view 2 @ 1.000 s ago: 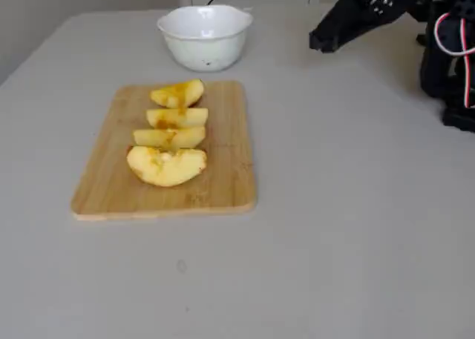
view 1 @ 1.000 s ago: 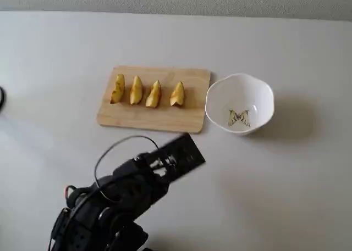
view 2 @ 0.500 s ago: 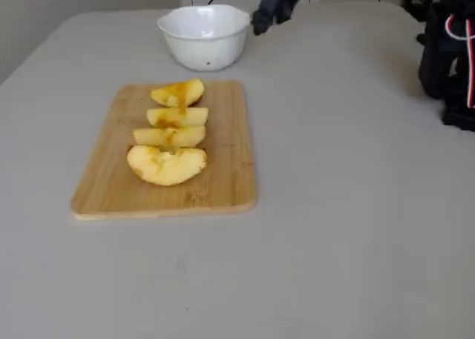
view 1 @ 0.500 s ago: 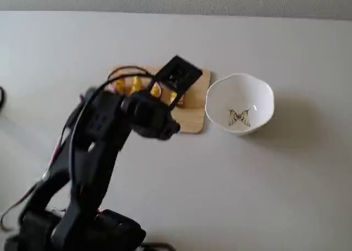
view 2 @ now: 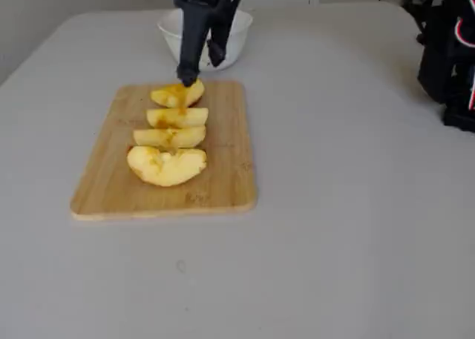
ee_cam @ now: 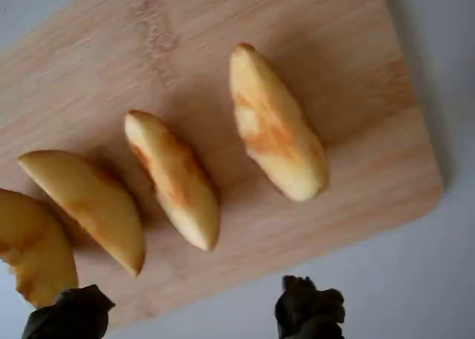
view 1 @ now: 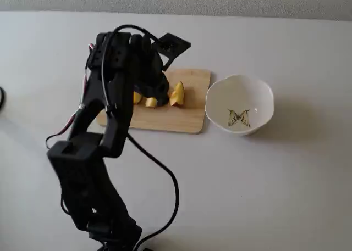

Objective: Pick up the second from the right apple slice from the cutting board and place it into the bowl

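Note:
Four apple slices lie in a row on the cutting board point(view 1: 187, 116), also seen in the wrist view point(ee_cam: 312, 42) and in a fixed view point(view 2: 223, 183). The slice nearest the bowl point(view 1: 177, 94) point(ee_cam: 278, 142) point(view 2: 178, 94) lies a little apart. The one beside it point(view 1: 151, 102) point(ee_cam: 174, 179) point(view 2: 178, 117) is the second from the bowl side. My gripper point(ee_cam: 191, 315) point(view 2: 201, 66) is open and empty and hovers above the bowl end of the row. Both dark fingertips point(ee_cam: 312, 313) show at the wrist view's bottom edge. The white bowl point(view 1: 264, 91) point(view 2: 239, 38) stands beside the board and holds nothing.
The black arm point(view 1: 110, 113) hides the board's left part and one slice in a fixed view. A cable point(view 1: 170, 179) trails across the table by the arm's base. Dark equipment point(view 2: 453, 50) stands at the table's far right in a fixed view.

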You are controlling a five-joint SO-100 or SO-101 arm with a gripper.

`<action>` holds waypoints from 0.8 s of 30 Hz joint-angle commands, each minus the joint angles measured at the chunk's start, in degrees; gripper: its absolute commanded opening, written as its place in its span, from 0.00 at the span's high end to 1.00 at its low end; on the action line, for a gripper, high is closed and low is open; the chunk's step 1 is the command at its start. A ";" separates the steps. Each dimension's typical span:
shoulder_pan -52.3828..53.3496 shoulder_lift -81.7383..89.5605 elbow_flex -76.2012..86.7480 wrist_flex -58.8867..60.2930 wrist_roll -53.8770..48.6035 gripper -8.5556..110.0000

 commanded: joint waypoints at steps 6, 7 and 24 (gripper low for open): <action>-3.34 -8.70 -16.52 2.29 2.81 0.67; -3.43 -9.23 -16.61 2.20 2.81 0.67; -0.88 -37.71 -55.72 15.03 3.08 0.67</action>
